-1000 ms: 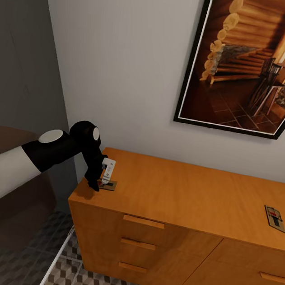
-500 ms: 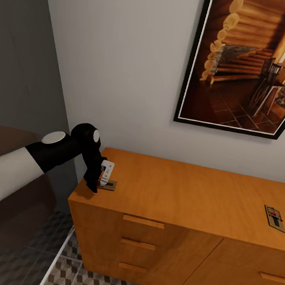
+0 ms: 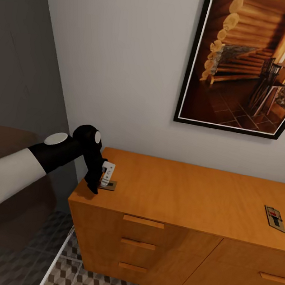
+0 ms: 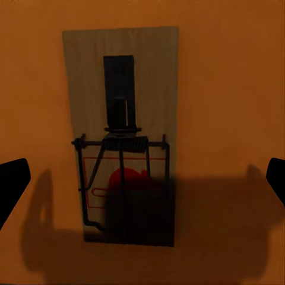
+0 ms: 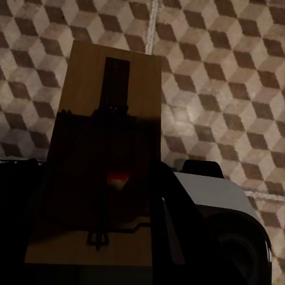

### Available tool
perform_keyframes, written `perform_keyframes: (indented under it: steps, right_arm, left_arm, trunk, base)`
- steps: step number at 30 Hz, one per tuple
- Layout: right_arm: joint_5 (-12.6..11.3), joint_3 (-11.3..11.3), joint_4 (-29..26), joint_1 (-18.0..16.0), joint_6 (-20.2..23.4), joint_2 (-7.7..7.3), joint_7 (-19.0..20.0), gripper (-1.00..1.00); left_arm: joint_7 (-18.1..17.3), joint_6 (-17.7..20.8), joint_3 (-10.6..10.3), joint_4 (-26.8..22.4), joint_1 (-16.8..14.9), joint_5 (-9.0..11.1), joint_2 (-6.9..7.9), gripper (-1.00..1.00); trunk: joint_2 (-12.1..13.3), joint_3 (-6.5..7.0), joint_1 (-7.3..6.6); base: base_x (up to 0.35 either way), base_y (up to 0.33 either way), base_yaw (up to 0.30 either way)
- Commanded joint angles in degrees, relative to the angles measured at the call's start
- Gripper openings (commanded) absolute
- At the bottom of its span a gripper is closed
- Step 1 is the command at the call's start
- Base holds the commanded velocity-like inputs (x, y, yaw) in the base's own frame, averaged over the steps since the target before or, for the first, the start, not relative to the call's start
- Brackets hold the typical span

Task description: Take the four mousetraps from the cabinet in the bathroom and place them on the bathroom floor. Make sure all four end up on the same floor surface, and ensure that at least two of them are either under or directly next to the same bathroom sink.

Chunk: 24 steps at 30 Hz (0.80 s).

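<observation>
Reaching down at the cabinet's [image 3: 171,197] left front corner, the left gripper [image 3: 102,183] straddles a mousetrap [image 4: 122,133] lying flat, fingers [image 4: 12,184] spread wide either side, apparently ready to pinch it. Farther right lies another trap [image 3: 275,218]. The right gripper [image 5: 113,237] pinches a third mousetrap [image 5: 107,136] above the bathroom floor [image 5: 225,89].

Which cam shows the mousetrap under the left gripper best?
Left wrist view: the mousetrap lies flat on the cabinet, wire and red bit clear. In the head view it is small, partly hidden by the left gripper.
</observation>
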Motion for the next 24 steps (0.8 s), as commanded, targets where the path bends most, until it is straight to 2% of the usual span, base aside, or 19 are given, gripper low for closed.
perform_keyframes:
  steps: [1,24]
  right_arm:
    - [0.11,0.47,0.06,-0.04,-0.08,0.01,-0.44,-1.0]
    - [0.11,0.46,0.08,-0.05,-0.09,-0.1,-0.44,-1.0]
  left_arm:
    - [-0.3,0.61,-0.11,-0.08,-0.06,-0.28,0.01,1.0]
    - [-0.3,-0.09,-0.11,0.18,0.72,-0.28,-0.02,1.0]
  trunk:
    - [-0.03,-0.06,0.0]
    - [-0.03,-0.06,0.0]
  base:
    - [0.0,0.0,0.0]
    - [0.0,0.0,0.0]
